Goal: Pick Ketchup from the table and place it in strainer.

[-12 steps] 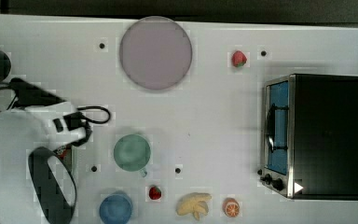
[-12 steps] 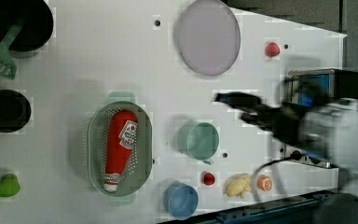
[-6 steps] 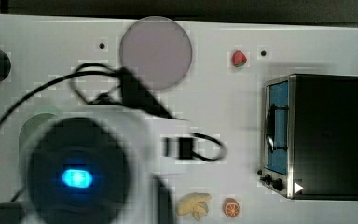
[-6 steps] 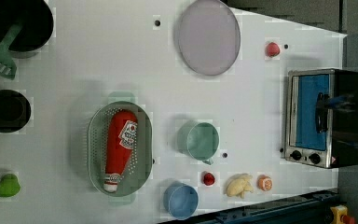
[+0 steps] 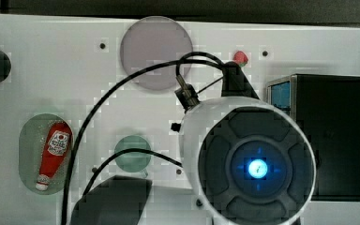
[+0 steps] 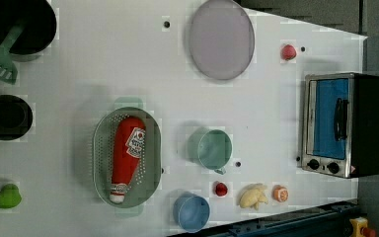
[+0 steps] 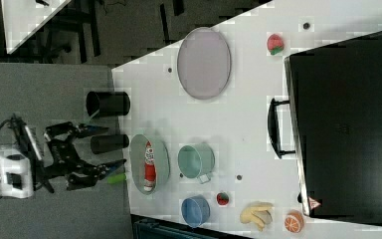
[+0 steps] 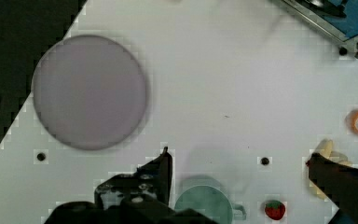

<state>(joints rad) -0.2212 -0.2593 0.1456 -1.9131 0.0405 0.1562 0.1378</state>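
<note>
Lying lengthwise in the strainer (image 6: 126, 157), cap toward the bench's (image 6: 103, 59) edge, the ketchup (image 6: 127, 157) rests as the claw (image 8: 237, 172) hangs open, empty, above.

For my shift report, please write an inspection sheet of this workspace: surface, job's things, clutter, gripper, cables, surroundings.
Surface: white table, small dark holes in it.
Job's things: ketchup lies inside the strainer, cap toward the left view's bottom.
Clutter: green cup, blue bowl, strawberry, banana, orange half, purple plate, toaster oven.
Gripper: gripper open, holding nothing, high above the table between the cup and the toaster oven.
Cables: black cables run along the arm.
Surroundings: dark floor beyond the table.
</note>
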